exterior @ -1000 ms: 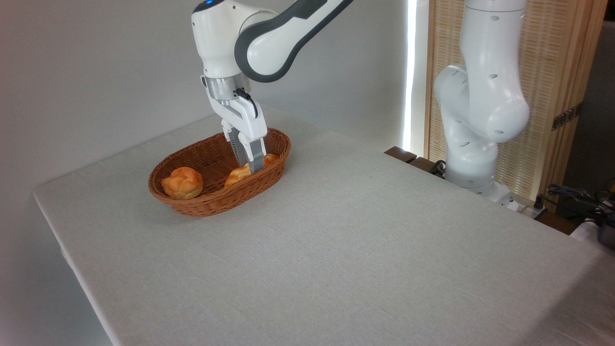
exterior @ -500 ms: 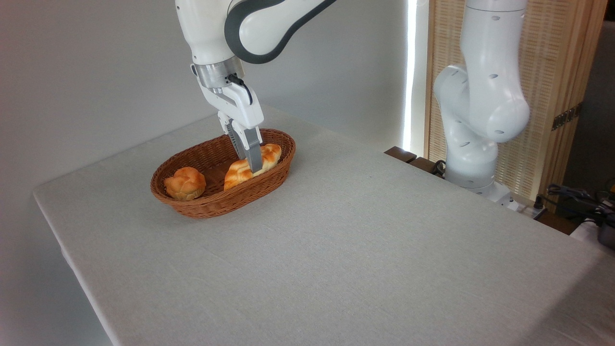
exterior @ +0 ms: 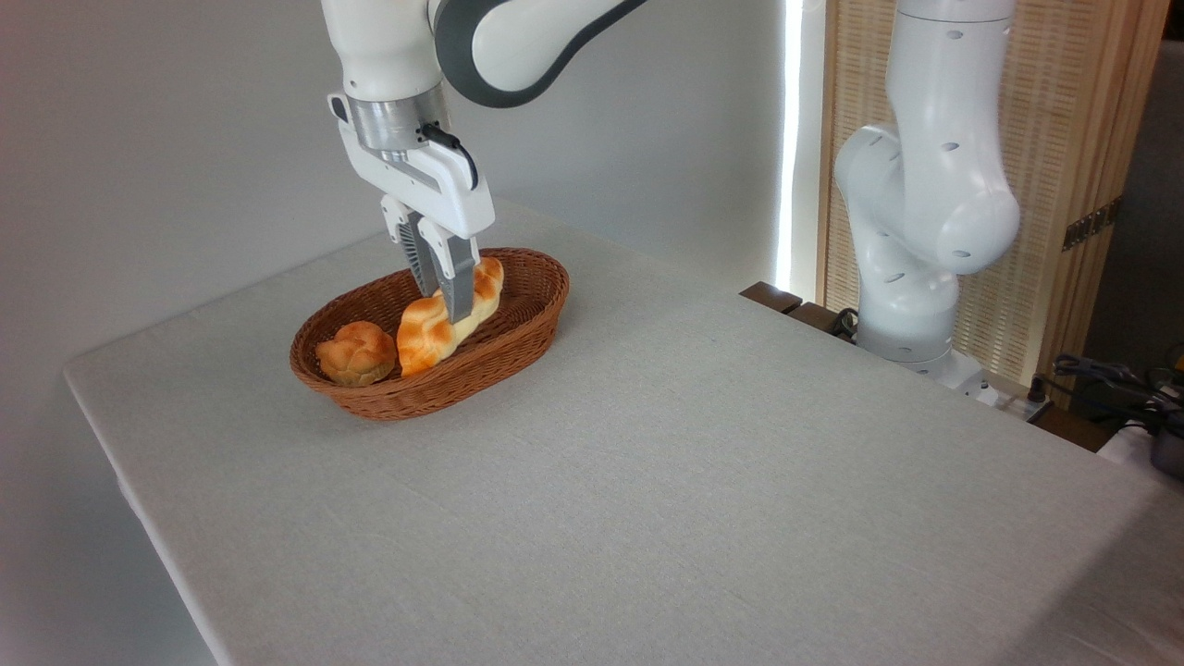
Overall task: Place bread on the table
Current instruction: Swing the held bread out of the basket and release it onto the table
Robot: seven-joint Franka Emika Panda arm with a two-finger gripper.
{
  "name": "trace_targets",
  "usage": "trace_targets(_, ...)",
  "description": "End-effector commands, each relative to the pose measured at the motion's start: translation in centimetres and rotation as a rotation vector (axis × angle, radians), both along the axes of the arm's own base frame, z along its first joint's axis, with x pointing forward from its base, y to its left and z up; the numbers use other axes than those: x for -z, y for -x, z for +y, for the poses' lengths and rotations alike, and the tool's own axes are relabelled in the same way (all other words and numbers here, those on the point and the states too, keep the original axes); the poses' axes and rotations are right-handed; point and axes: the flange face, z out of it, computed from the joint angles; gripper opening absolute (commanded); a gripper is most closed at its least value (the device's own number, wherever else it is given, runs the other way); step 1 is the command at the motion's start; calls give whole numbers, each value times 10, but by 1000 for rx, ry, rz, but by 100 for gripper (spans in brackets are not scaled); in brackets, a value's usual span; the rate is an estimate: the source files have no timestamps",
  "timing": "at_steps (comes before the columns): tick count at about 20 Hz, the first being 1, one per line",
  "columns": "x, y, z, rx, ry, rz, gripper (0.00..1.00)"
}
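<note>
Well, the bread (exterior: 442,317) is a long, flattish braided loaf, pale gold along its top with deeper orange-brown at the edges and at the rounded lower end. It hangs tilted, its lower end toward the left and its upper end toward the back right, above the inside of the brown wicker basket (exterior: 499,353). The gripper (exterior: 444,294) points down from the white arm and is clamped across the loaf near its middle, one grey finger in front of it and the other behind. Just left of the loaf's lower end a small round knotted bun (exterior: 352,352) sits on the basket floor, close enough that I cannot tell whether they touch. The basket's woven rim rises all around. The table (exterior: 647,481) spreads wide under its light grey-beige cloth.
</note>
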Motion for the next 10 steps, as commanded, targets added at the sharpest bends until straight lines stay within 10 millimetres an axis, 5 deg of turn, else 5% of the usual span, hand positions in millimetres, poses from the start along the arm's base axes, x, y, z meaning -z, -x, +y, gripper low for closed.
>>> trace_targets(1, -10, -21, 54, 34, 22, -11, 41)
trace_targets(5, -20, -40, 108, 33, -14, -54, 44)
trace_targets(10, -27, -41, 114, 21, -14, -66, 43)
